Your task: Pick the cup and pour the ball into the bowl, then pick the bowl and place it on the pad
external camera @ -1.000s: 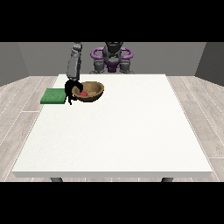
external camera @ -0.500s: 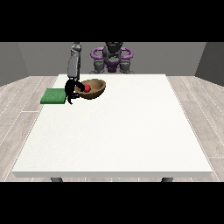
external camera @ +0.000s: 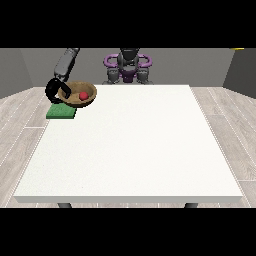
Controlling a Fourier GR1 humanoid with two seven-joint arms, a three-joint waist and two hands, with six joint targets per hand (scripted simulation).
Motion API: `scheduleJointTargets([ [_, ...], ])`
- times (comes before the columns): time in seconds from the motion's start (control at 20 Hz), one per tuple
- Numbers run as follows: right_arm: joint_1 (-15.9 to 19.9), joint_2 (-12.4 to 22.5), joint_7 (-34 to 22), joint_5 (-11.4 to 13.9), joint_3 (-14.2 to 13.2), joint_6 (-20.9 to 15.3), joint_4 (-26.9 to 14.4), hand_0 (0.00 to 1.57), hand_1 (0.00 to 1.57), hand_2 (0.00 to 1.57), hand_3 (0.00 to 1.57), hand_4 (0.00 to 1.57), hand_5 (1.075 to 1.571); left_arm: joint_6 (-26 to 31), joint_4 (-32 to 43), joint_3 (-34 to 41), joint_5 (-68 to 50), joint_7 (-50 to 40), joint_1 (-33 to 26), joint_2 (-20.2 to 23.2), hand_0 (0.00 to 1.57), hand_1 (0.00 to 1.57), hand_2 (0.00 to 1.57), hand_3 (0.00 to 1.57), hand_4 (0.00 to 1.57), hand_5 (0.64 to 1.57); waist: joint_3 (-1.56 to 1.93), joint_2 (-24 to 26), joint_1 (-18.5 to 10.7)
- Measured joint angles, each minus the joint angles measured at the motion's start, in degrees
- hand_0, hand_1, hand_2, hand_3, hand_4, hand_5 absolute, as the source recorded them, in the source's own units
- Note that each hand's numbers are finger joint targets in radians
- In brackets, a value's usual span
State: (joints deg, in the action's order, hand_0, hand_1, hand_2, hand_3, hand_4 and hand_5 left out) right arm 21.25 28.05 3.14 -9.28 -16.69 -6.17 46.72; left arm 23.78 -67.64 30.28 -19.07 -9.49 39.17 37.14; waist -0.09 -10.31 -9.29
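Upper left of the frame: the robot hand (external camera: 53, 90) is curling round the wooden bowl's (external camera: 74, 100) rim, apparently holding it above the green pad (external camera: 61, 112) on the desk (external camera: 130, 145). A red ball (external camera: 83, 95) is sitting inside.

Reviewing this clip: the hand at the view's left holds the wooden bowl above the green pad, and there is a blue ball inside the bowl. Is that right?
Not quite: the ball inside the wooden bowl is red, not blue, as the front view shows. The rest stands: the hand at the view's left holds the bowl by its rim, above the green pad at the table's far corner.
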Motion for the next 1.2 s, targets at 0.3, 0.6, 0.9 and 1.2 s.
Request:
scheduleJointTargets([
  [0.3,2.5,10.2,-8.3,-0.3,-1.6,5.2,-0.7,1.57,1.57,1.57,0.58,1.09,1.564,1.3,3.0,1.6,0.2,2.4,-3.3,1.9,0.0,0.0,0.0,0.0,1.2,1.543,0.02,1.6,3.2],
  [0.6,4.5,13.1,-8.5,-0.3,-2.5,8.8,-3.2,1.57,1.57,1.57,0.38,1.12,1.568,1.1,4.6,2.2,0.5,6.1,-5.6,2.8,0.0,0.0,0.0,0.0,1.21,1.554,0.09,0.3,4.9],
  [0.9,5.9,10.9,-7.0,-0.2,-3.0,7.6,-4.5,1.57,1.57,1.57,0.49,1.07,1.567,3.1,8.1,3.4,0.0,9.9,-7.0,5.3,0.0,0.0,0.0,0.0,1.21,1.551,0.09,-1.3,5.6],
  [1.2,8.0,6.5,-5.8,-0.6,-3.1,5.4,-6.3,1.57,1.57,1.57,0.58,1.01,1.571,4.0,9.9,3.6,-0.3,12.2,-7.2,6.8,0.0,0.0,0.0,0.0,1.2,1.555,0.12,-2.8,5.4],
])
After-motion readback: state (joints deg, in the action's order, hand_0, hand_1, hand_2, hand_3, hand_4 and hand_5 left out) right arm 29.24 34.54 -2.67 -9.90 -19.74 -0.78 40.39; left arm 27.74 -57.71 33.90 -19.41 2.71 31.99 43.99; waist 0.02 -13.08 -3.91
